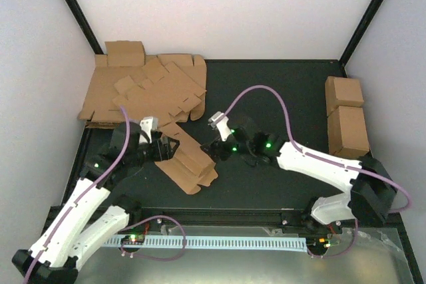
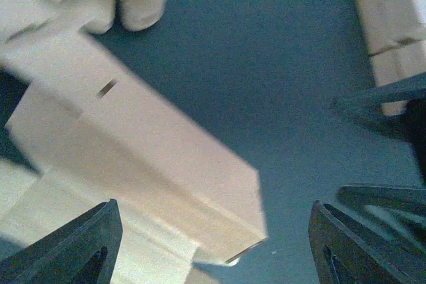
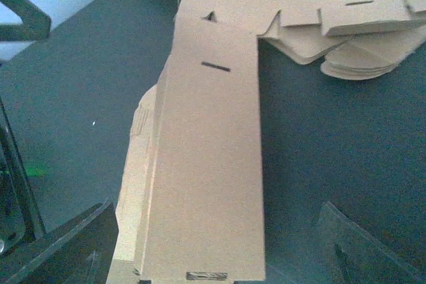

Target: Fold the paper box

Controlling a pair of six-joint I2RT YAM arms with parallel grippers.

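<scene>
Found the paper box (image 1: 190, 159) lying slantwise on the dark table (image 1: 279, 187), about midway between the two arms. Placed it just in front of the heap of flat sheets (image 1: 146, 91) at the back left, and well apart from the two cardboard cuboids (image 1: 346, 114) at the right edge. Judged it partly folded: one long slotted panel raised into a narrow sleeve, with flaps loose and flat at the near end. Took the step in hand for shaping the long body, the end flaps and tabs not yet tucked.

Saw the left gripper (image 1: 166, 146) at the box's left side, fingers spread wide and pinching nothing. From its wrist camera, made out the box (image 2: 153, 157) below the gap of the left gripper (image 2: 213, 205) and reaching toward one finger. Possibly not touching it, going by a blurred view.

Saw the right gripper (image 1: 214, 150) at the opposite side, likewise spread and holding nothing. From its wrist camera, found the long panel of the box (image 3: 210, 164) running straight up between the fingers of the right gripper (image 3: 218, 207). Noted it narrower than the gap and touched by neither pad.

Reckoned the next move to call for one gripper steadying the sleeve against the table. Expected the other to come round to an end flap, closing gently on thin card without crushing the raised panel.
</scene>
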